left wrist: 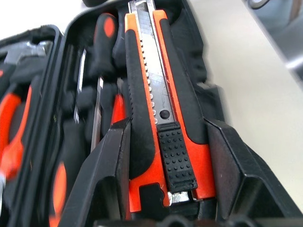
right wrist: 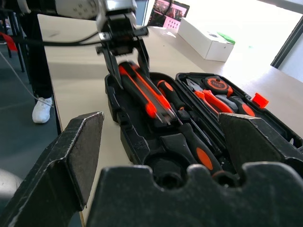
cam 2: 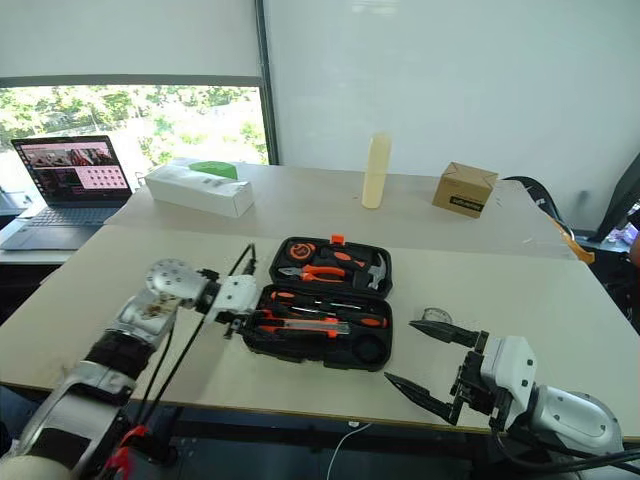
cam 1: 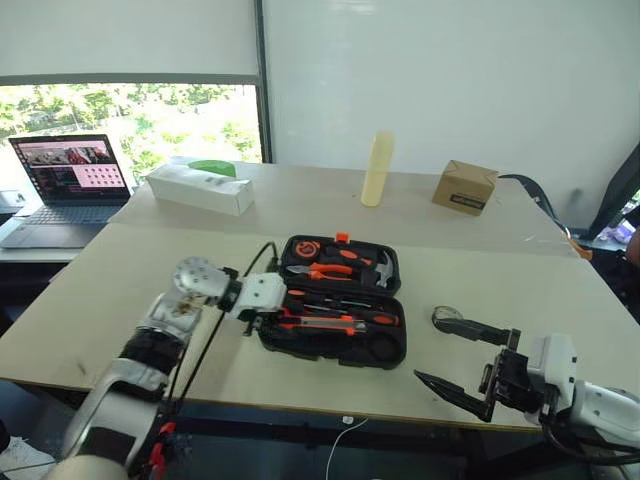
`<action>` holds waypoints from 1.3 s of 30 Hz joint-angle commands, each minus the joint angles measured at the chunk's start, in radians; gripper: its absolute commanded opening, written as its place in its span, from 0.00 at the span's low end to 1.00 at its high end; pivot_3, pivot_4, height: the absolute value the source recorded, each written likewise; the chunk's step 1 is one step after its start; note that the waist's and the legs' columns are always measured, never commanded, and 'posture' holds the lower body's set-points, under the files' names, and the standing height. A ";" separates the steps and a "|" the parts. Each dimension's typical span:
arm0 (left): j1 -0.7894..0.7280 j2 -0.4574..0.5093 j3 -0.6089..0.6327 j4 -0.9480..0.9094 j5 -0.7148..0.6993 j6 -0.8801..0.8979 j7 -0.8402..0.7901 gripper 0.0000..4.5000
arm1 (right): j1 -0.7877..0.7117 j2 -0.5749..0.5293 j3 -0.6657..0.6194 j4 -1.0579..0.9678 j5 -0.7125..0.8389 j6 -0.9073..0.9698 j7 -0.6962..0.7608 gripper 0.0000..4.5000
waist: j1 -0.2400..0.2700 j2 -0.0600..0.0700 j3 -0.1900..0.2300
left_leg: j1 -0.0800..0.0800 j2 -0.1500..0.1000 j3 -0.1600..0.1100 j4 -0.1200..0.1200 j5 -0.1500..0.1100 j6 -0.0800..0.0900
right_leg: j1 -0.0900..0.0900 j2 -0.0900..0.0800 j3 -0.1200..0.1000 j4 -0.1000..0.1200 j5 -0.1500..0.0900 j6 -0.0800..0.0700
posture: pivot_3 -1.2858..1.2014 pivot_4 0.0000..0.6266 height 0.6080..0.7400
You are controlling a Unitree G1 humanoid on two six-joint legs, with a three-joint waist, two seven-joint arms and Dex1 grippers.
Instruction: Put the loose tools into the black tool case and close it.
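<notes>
The black tool case (cam 1: 398, 352) lies open in the middle of the table, its lid half on the far side with an orange latch (cam 1: 342, 238). An orange and black utility knife (left wrist: 156, 94) lies lengthwise in the near half. My left gripper (cam 1: 268, 320) is at the case's left end, shut on the knife's butt end, one finger (left wrist: 109, 161) against each side. Screwdrivers (cam 1: 345, 303) rest in slots just behind the knife. My right gripper (cam 1: 428, 348) hovers open and holding nothing near the table's front edge, to the right of the case.
The lid half holds orange-handled pliers (cam 1: 330, 270), a hammer (cam 1: 385, 268) and a round tape measure (cam 1: 303, 248). At the back stand a laptop (cam 1: 70, 175), a white box (cam 1: 200, 188), a pale bottle (cam 1: 377, 168) and a cardboard box (cam 1: 465, 187).
</notes>
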 commanded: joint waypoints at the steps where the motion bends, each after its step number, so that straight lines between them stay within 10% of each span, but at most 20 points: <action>1: -0.039 0.001 -0.037 0.056 0.064 -0.081 0.002 0.40 | 0.007 0.011 -0.023 -0.042 -0.007 -0.019 -0.024 1.00 | -0.002 0.000 0.000 | 0.000 0.000 0.000 0.000 0.000 0.000 | 0.000 0.000 0.000 0.000 0.000 0.000 | 0.52 0.24 1.00; 39: 0.017 -0.011 -0.081 -0.051 0.080 0.095 -0.043 0.40 | -0.010 0.050 0.019 0.006 -0.050 -0.062 -0.023 1.00 | 0.006 0.001 -0.001 | 0.001 -0.001 -0.001 0.001 -0.002 0.003 | 0.002 -0.001 0.000 0.000 -0.001 0.002 | 0.52 0.24 1.00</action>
